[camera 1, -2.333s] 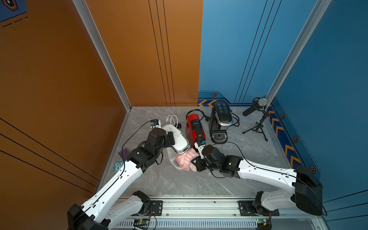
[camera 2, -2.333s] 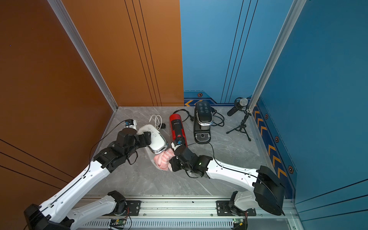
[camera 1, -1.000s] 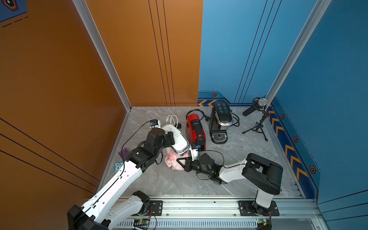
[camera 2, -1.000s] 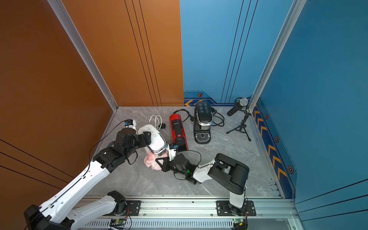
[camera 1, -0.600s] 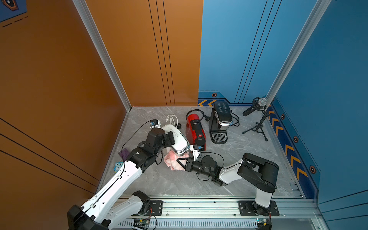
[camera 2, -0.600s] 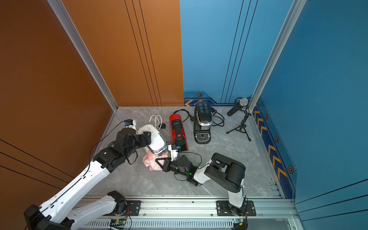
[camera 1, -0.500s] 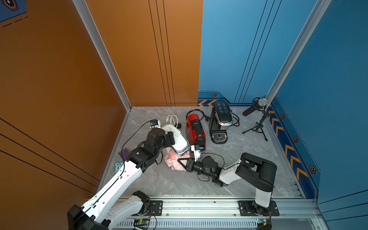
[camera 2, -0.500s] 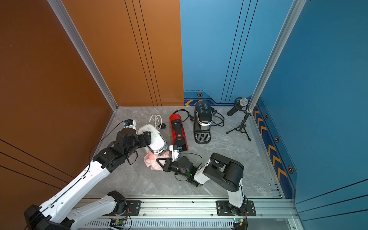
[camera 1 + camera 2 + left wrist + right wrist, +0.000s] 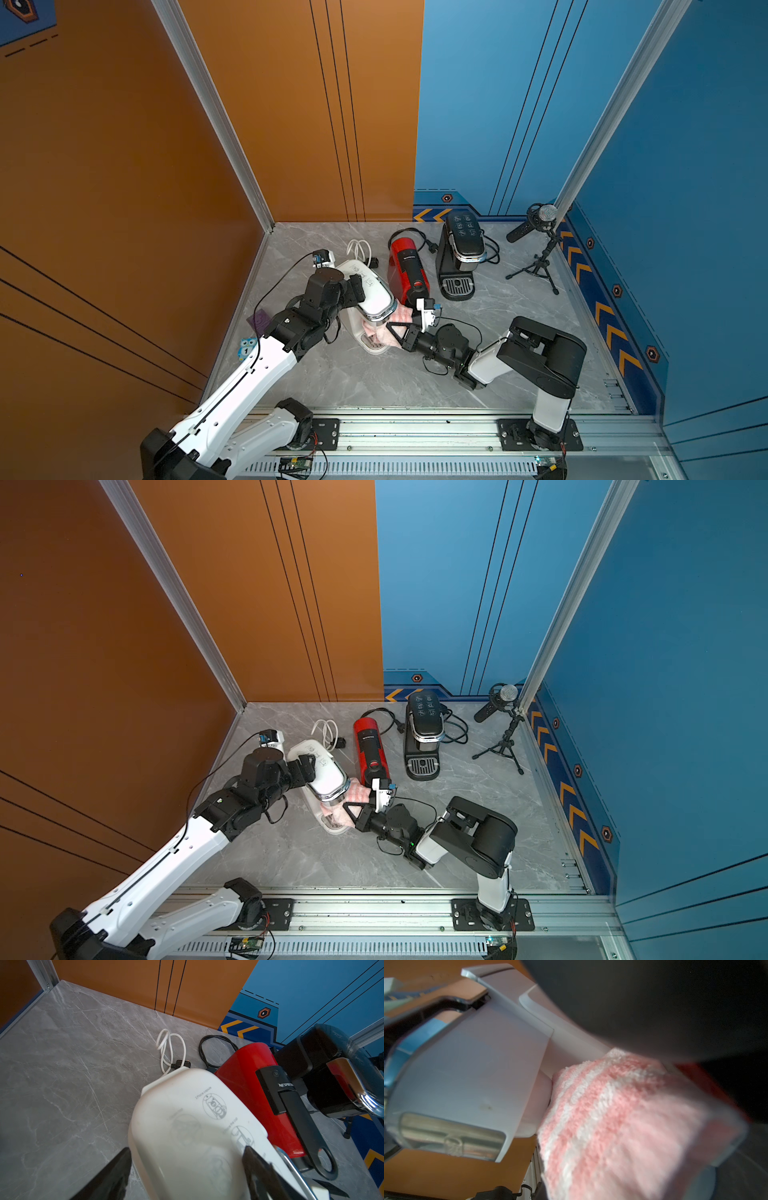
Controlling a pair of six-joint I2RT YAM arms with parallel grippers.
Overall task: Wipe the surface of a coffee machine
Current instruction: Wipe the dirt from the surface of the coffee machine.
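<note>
Coffee machine (image 9: 370, 293), white, stands left of table (image 9: 374, 386) centre, right side just beside red machine (image 9: 405, 262); free room only at left & front. Long axis diagonal, spout end points front-right. Left gripper (image 9: 355, 289) spread wide, clamped on its head. Right gripper (image 9: 397, 332) pinches pink cloth (image 9: 400, 312) under spout.

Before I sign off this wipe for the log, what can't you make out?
Right gripper jaws: right wrist view, mostly hidden by striped cloth.
Left gripper's hold on white coffee machine: left wrist view, contact blurred at close range.
Drip tray: both top views, mostly under cloth.
</note>
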